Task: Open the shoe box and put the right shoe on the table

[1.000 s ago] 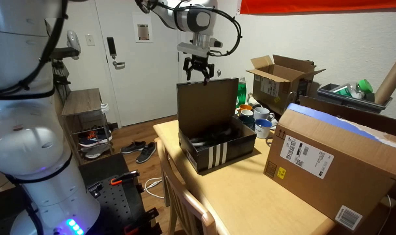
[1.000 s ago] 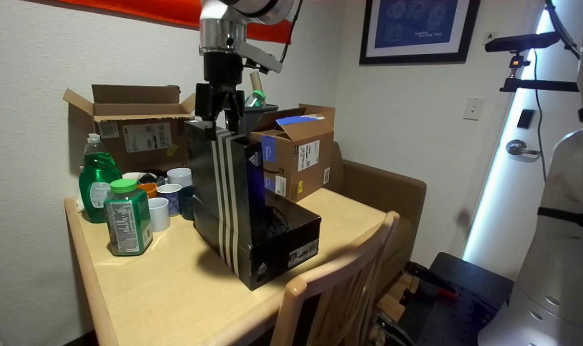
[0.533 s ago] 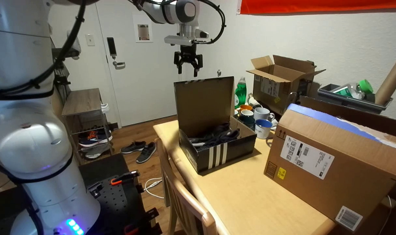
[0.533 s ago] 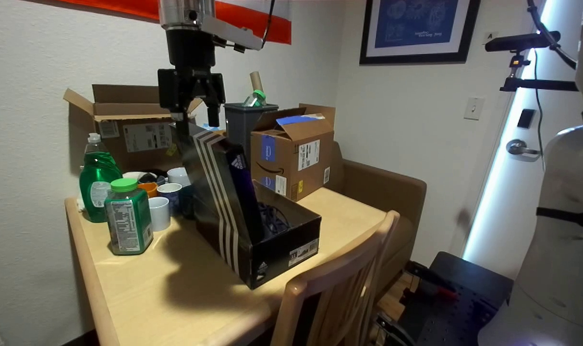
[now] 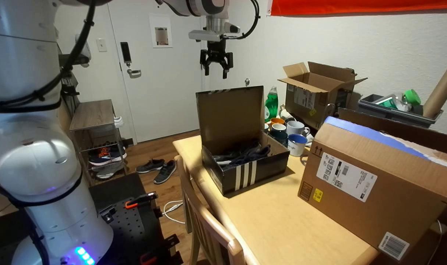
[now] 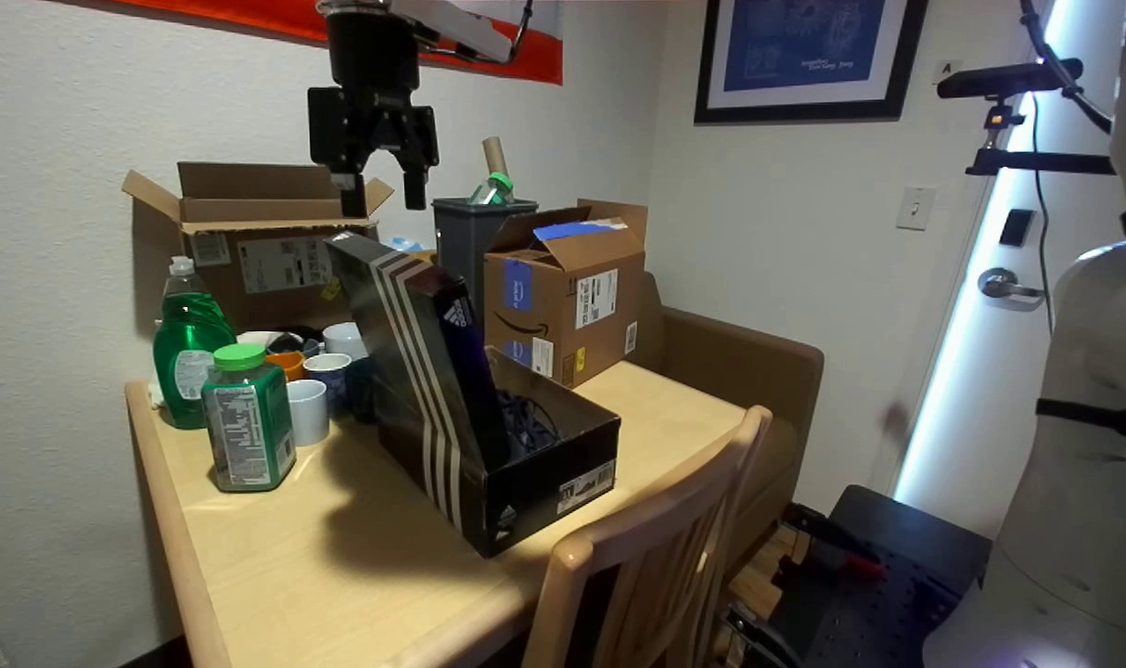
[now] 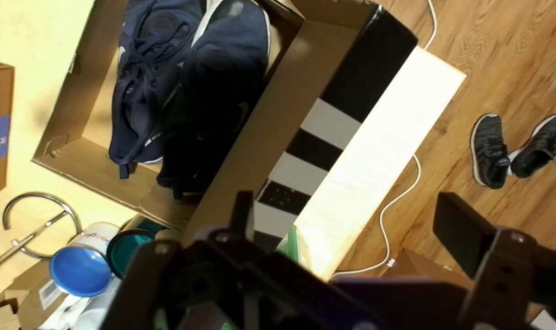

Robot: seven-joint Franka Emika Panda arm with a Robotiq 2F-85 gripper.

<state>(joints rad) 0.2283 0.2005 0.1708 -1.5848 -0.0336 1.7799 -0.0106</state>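
The end effector [image 5: 215, 74] hangs above the raised lid [image 5: 232, 116] of the black Adidas shoe box [image 5: 267, 171], touching nothing; its jaws are spread wide, nothing between them. The lid stands on its hinge, leaning outward past upright, with no prop seen. The shoe box sits flat on the desk [image 5: 289, 213]. Inside the shoe box, a navy lace-up sneaker [image 7: 143, 87] lies on the side away from the lid; a second navy sneaker [image 7: 220, 78] lies beside it, on the lid side and partly in shadow. Which of them is the right shoe could not be established. Near one end of the shoe box stands a white mug [image 5: 296, 146] with a blue interior; a large shipping carton [image 5: 385, 209] stands apart from the shoe box, across from the lid. Assessment: opening step judged complete; removal of the shoe not yet begun. The next move would appear to call for bringing the end effector over the shoe box's interior, confirming the right shoe, and lowering onto it without knocking the lid down.
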